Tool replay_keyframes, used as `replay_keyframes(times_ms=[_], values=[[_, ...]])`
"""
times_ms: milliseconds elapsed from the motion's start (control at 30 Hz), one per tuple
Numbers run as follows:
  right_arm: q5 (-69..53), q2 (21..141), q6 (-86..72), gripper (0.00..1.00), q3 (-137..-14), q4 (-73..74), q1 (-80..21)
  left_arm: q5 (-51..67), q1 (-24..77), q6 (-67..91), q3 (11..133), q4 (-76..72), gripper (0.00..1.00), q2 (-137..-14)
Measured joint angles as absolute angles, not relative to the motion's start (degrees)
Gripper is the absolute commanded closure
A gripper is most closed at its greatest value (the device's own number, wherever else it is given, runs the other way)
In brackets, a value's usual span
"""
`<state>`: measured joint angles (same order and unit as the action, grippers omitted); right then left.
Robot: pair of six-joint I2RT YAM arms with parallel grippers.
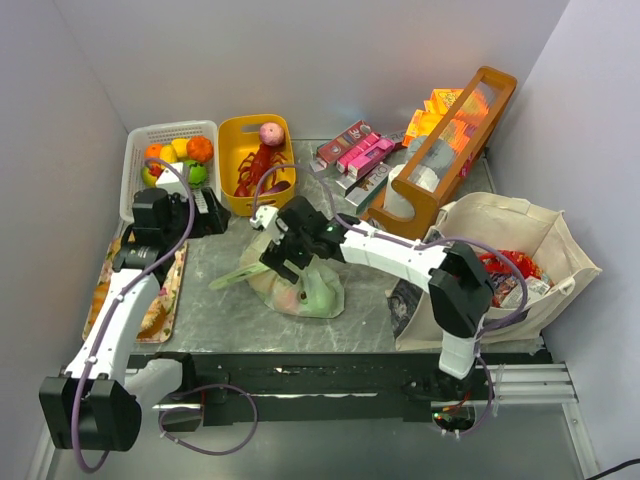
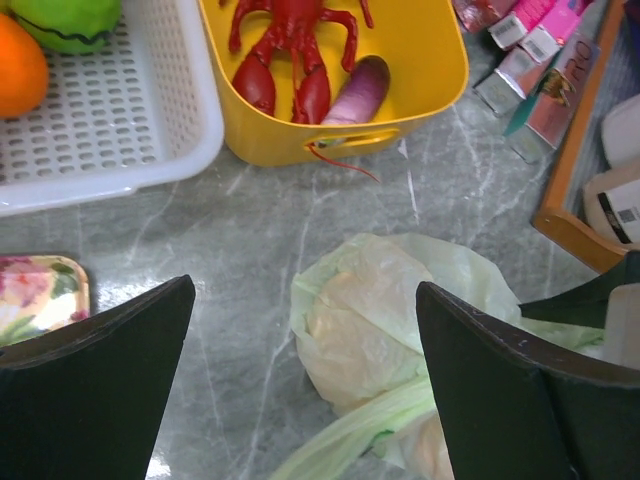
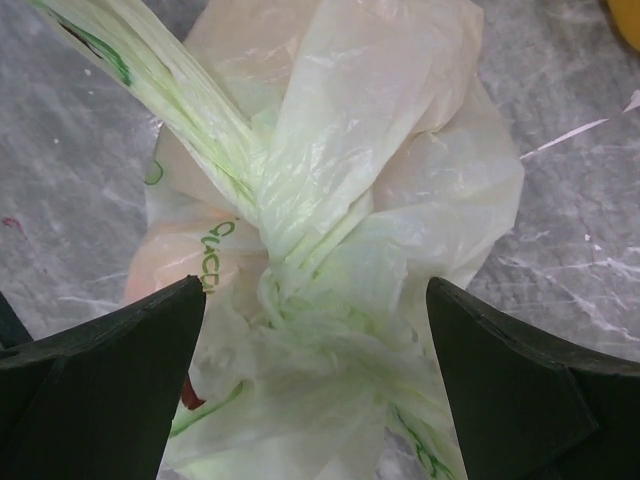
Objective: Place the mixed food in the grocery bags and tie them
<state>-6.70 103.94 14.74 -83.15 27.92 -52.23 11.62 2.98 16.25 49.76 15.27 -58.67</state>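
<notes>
**Two-arm rig over a grey marbled table (image 2: 200, 220), overhead and wrist views.** The left claw (image 2: 305, 290) is shown spread wide, with nothing held between its fingers. Bare tabletop is seen beneath its centre. The pale green bag (image 2: 385, 300) lies below it and slightly to the right, reaching under the right-hand finger. Ahead of this claw a yellow basket (image 2: 435, 70) is seen, holding a red lobster (image 2: 290, 40) and a purple-and-white toy vegetable (image 2: 355, 90). Ahead and to the left, a white basket (image 2: 120, 120) with toy fruit (image 2: 20, 70) is shown. A floral tray (image 2: 40, 290) is cut off just outside the left-hand finger.

The right claw (image 3: 315, 285) is likewise spread wide and nothing is gripped. Directly beneath it, between the two fingers, the bag's handles are seen drawn together into a twisted knot (image 3: 280, 290). One handle strand (image 3: 160, 90) trails ahead and to the left. Pale rounded contents are visible through the film but cannot be identified.

In the overhead view the canvas tote (image 1: 520, 230) is seen well to the right of the right claw, standing open with red packets (image 1: 505, 265) inside. Beyond that claw and to its right, a wooden crate (image 1: 450, 140) and pink boxes (image 1: 360, 155) are shown.
</notes>
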Motion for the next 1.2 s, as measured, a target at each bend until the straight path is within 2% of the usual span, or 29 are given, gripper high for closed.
replay_keyframes(times_ms=[67, 100, 167, 200, 233, 400, 533, 667, 800, 933, 1200], values=[[-6.8, 105.1, 14.8, 0.22, -83.3, 27.7, -52.3, 11.0, 3.0, 15.5, 49.8, 14.8, 0.01, -59.1], [-6.9, 105.9, 14.9, 0.41, -83.3, 27.5, -52.3, 10.5, 3.0, 15.2, 49.8, 14.6, 0.01, -59.2], [-7.0, 107.4, 14.7, 0.59, -83.4, 27.7, -52.4, 9.5, 3.0, 14.3, 49.8, 14.5, 0.01, -59.2], [-7.2, 108.3, 14.4, 0.91, -83.5, 27.8, -52.4, 9.0, 3.0, 14.0, 49.8, 14.5, 0.01, -59.2], [-7.4, 109.1, 14.2, 1.00, -83.7, 28.2, -52.4, 8.1, 3.0, 13.5, 49.8, 14.5, 0.01, -59.1], [-8.0, 107.6, 11.7, 1.00, -86.4, 33.5, -52.4, 5.1, 3.0, 12.5, 49.0, 14.5, 0.00, -57.3], [-6.1, 96.7, 10.1, 1.00, -89.5, 38.2, -52.5, 4.0, 3.0, 12.0, 48.6, 14.4, 0.01, -55.5], [4.7, 83.5, 8.1, 1.00, -99.0, 43.0, -52.6, 3.6, 3.0, 11.7, 48.6, 14.5, 0.01, -55.2], [18.3, 75.9, 3.4, 1.00, -107.2, 46.8, -49.0, 3.7, 3.0, 11.7, 48.4, 14.5, 0.01, -54.9], [29.9, 71.6, 0.3, 1.00, -107.1, 52.2, -43.5, 4.0, 3.0, 11.7, 48.3, 14.5, 0.01, -54.2], [40.9, 64.9, -1.0, 1.00, -104.7, 59.1, -35.9, 6.6, 3.0, 11.9, 48.0, 14.4, 0.01, -51.7]])
